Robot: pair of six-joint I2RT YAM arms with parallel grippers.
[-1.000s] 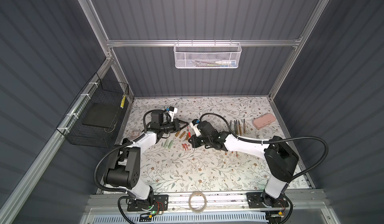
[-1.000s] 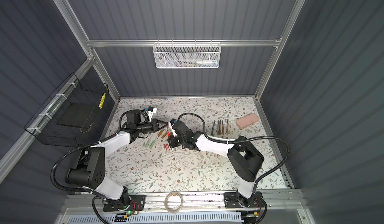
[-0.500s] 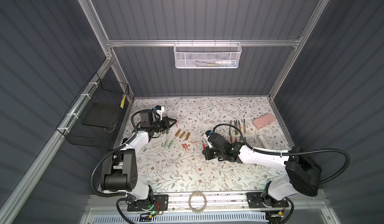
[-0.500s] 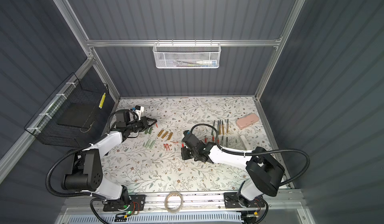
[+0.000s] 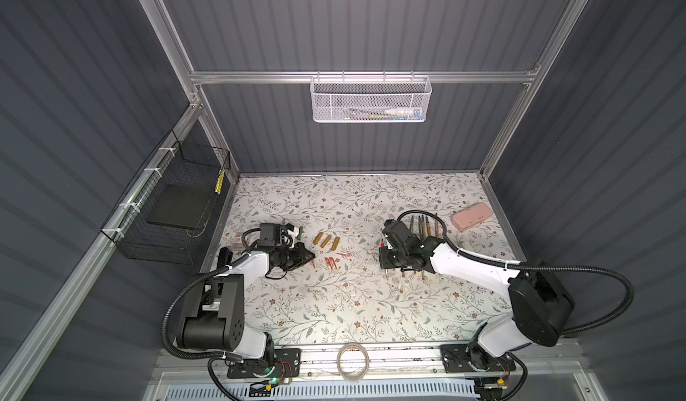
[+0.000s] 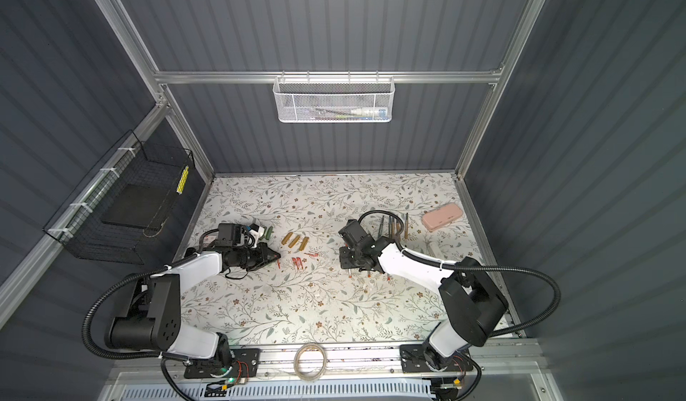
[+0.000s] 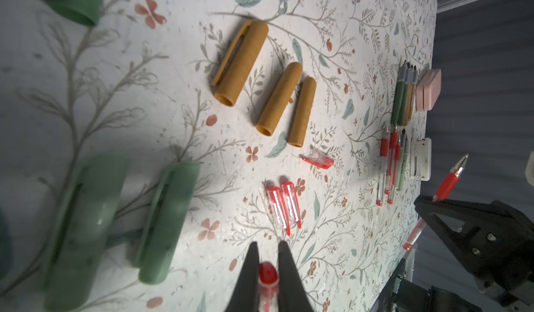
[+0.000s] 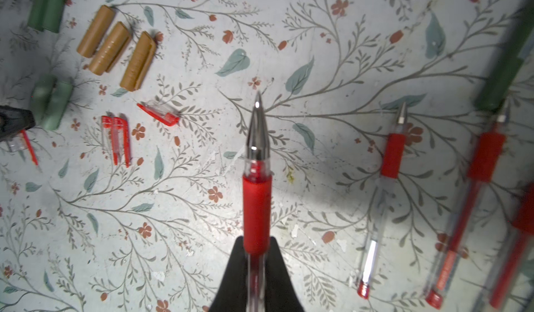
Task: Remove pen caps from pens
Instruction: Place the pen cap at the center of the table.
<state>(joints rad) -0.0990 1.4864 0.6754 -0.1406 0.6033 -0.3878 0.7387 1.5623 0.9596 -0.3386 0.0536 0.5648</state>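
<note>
The left gripper [image 7: 267,242] is pinched tight on a red cap [image 7: 268,274] — two loose red caps [image 7: 283,206] lie just ahead of its tips. The right gripper [image 8: 256,239] clamps an uncapped red pen [image 8: 256,198] — nib jutting beyond its tips.

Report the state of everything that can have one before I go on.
Left end effector: shut on red cap, off its pen.
Right end effector: shut on red pen, uncapped.
Brown caps: three, loose, lying flat.
Loose red caps: three, lying flat.
Green caps: loose, lying flat.
Other red pens: uncapped, lying flat.
Case: closed.
</note>
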